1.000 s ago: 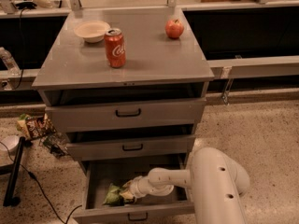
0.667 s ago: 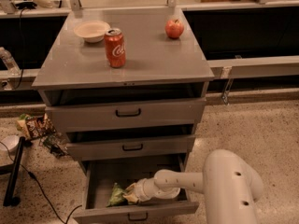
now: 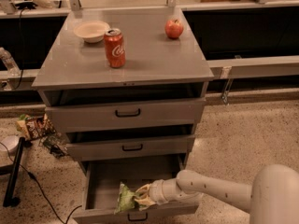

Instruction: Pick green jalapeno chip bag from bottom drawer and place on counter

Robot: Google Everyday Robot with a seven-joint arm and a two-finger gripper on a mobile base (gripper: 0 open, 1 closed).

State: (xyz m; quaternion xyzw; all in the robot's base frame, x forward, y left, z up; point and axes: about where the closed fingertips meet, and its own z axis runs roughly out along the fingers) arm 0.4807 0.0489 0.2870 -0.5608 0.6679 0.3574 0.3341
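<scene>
I have the tool raised above the open bottom drawer, its fingers pinching the right edge of the bag. The bag hangs upright near the drawer's front wall (left of centre), green with pale patches. My arm reaches in from the lower right. Up on the tabletop sit a bowl, a red can and an apple.

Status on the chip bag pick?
Gripper above open bottom drawer, at green jalapeno chip bag. Bag not on counter yet. Can, bowl, apple on counter.
</scene>
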